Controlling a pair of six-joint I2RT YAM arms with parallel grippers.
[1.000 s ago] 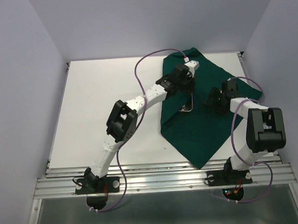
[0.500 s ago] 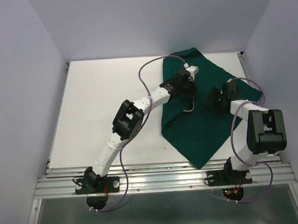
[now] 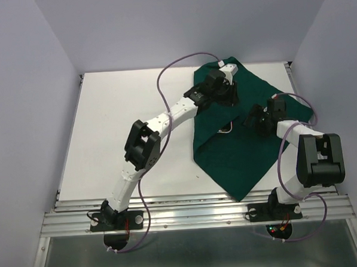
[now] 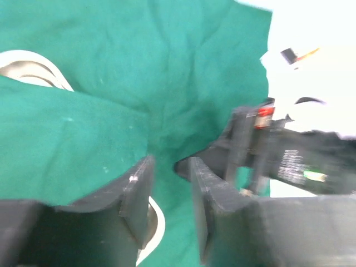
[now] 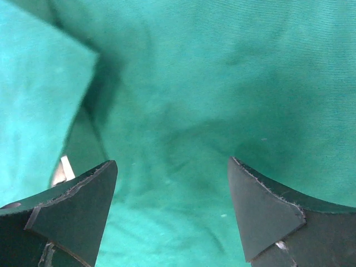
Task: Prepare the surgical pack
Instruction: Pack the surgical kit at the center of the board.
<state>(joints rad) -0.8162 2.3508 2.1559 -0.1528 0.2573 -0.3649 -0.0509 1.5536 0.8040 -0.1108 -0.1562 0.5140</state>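
Both jaws parted over green drape (image 3: 240,160), steel tray (image 4: 25,65) mostly hidden beneath fold.

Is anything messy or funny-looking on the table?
Yes. The green cloth lies crooked and rumpled at the far right of the table. One flap is folded over the steel tray, so only a shiny bit of rim peeks out. Nothing looks spilled or broken.

The left arm (image 3: 166,119) is stretching far forward and to the right, pointing the left tool (image 4: 169,167) downward with its jaws standing narrowly apart, while the right arm (image 3: 298,140) is bending sharply at the elbow, holding the right tool (image 5: 172,167) low nearby with its jaws spread wide.
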